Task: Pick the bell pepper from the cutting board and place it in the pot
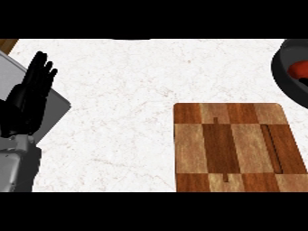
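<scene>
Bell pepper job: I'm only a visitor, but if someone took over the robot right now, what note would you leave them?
Left hand: open, fingers up, resting at the view's left, holding nothing.
Right hand: only its dark fingers in view, by the pepper at the right edge.
Bell pepper: red, inside the pot at the upper right.
Cutting board: no pepper on it.
Done: pepper is in the pot.
Left: make sure the pepper is let go, then draw the right hand away.

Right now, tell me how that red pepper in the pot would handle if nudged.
The bell pepper looks rounded, so it would probably roll, though the wall of the pot should stop it. Its smooth-looking skin may be slippery to pinch.
</scene>
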